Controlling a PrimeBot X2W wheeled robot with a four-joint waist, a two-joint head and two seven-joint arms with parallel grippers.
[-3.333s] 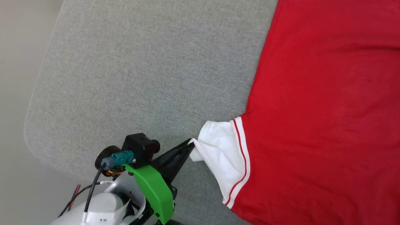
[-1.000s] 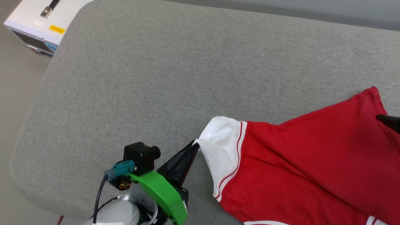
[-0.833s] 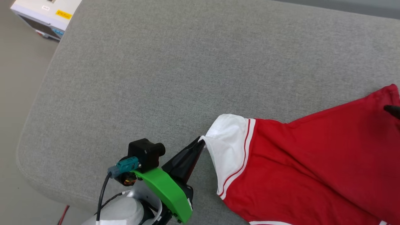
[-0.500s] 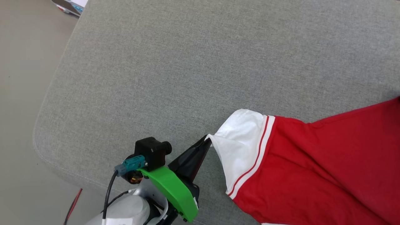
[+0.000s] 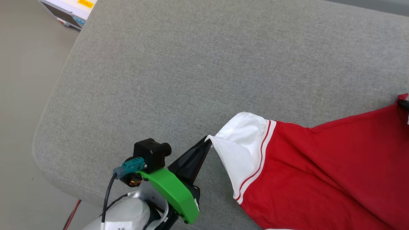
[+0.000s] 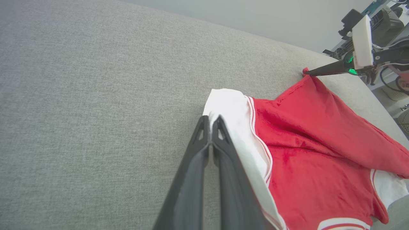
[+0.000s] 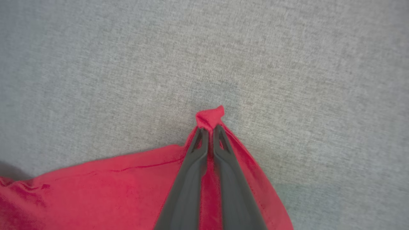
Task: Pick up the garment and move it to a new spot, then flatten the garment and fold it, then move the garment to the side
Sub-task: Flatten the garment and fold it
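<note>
The head camera has swung since half a second ago: a white box (image 5: 68,9) with a yellow label (image 5: 85,3) is back in sight off the far left corner of the grey fabric cushion (image 5: 191,64), and the dark tip of the right tool (image 5: 403,103) now shows at the cushion's right side. The garment (image 5: 319,172), a red jersey shirt with white short sleeves and red-white striped trim, lay spread wide and flat three seconds ago; now its red body lies in loose folds across the near right part of the cushion. The left tool (image 5: 207,139) stays closed, fingers pressed together on the hem of one white sleeve (image 5: 243,140) near the cushion's front edge. In the right wrist view the right tool's fingers are closed on a small red corner of the garment above the cushion. The yellow label's print and the writing on a paper tag (image 5: 118,226) on the left forearm are too small to read
</note>
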